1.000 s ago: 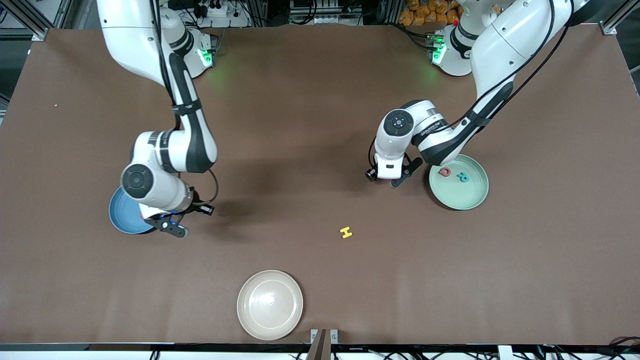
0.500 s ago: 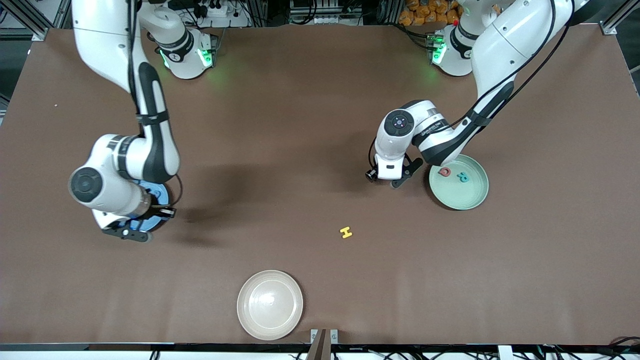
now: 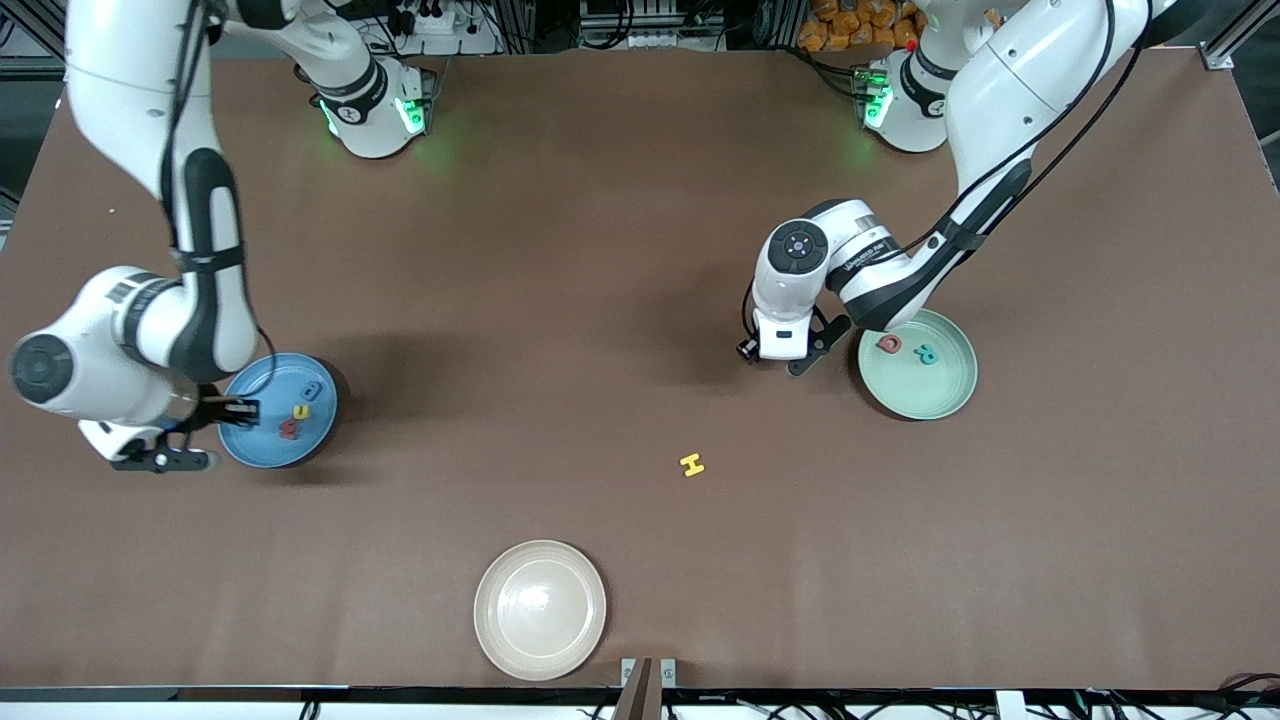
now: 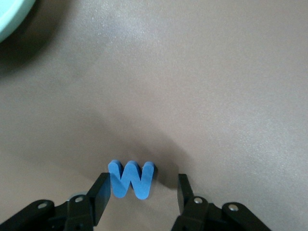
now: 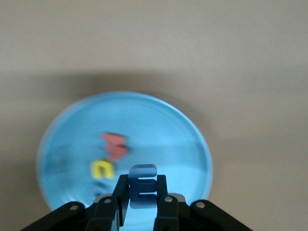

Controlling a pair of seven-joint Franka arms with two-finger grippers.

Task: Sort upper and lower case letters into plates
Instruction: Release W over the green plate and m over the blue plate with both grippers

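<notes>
The blue plate (image 3: 262, 440) holds a red letter (image 3: 289, 428), a yellow letter (image 3: 301, 410) and a pale blue letter (image 3: 315, 391). My right gripper (image 3: 165, 461) hangs at this plate's rim toward the right arm's end of the table. It is shut on a dark blue letter (image 5: 143, 185), with the blue plate (image 5: 154, 130) below. The mint green plate (image 3: 930, 395) carries a red letter (image 3: 889, 344) and a teal letter (image 3: 927, 353). Beside it my left gripper (image 4: 143, 192) stands open around a blue W (image 4: 131, 179) lying on the table, one finger touching it. A yellow H (image 3: 692, 465) lies mid-table.
A cream-white plate (image 3: 540, 610) lies near the table's front edge, nearer the camera than the yellow H. The mint plate's rim (image 4: 9, 14) shows in the left wrist view. The brown table top (image 3: 600, 250) lies bare between the arms.
My right arm has swung toward its end of the table with the dark blue letter, uncovering the blue plate and its letters. The left arm has stayed put.
</notes>
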